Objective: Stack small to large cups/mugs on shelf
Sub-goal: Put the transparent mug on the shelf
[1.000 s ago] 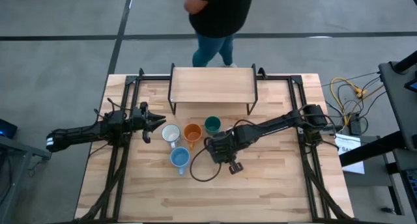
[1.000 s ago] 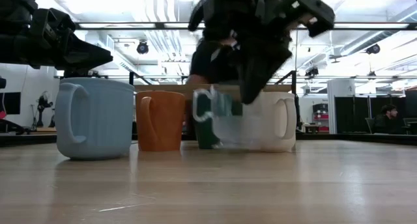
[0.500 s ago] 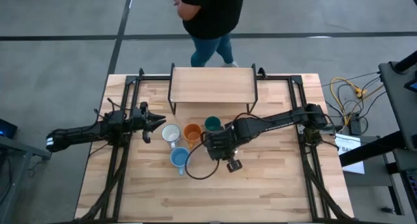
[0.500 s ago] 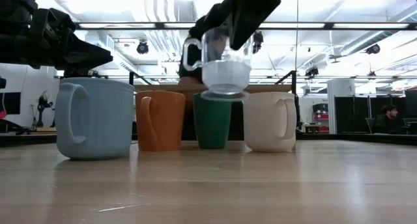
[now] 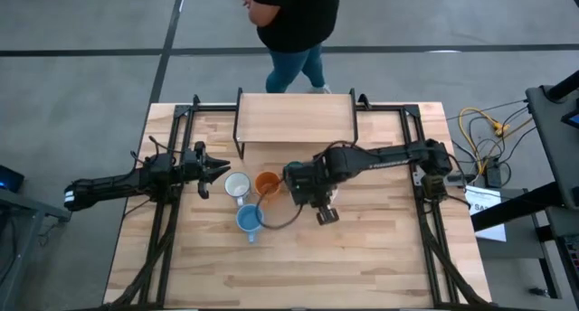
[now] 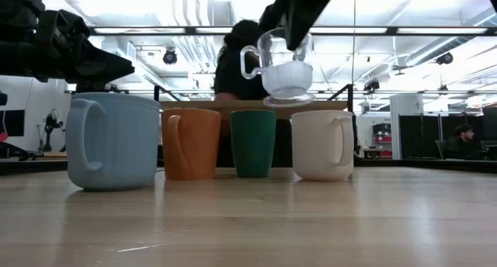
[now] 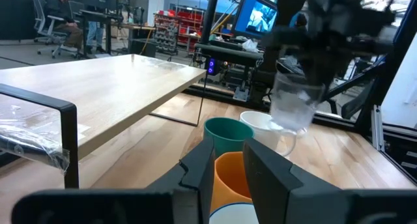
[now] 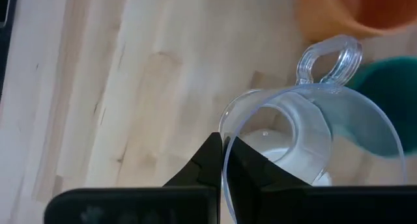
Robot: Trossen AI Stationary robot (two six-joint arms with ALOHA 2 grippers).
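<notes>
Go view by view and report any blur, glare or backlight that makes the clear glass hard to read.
Low view: bright ceiling lights backlight the clear glass, leaving the right end effector a dark silhouette. Left wrist view: the glass is smeared and hazy. Right wrist view: the glass rim is sharp, the cups beyond it soft. High view: the arm hides the glass.

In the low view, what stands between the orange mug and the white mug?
The dark green cup stands between the orange mug and white mug, in the low view.
</notes>
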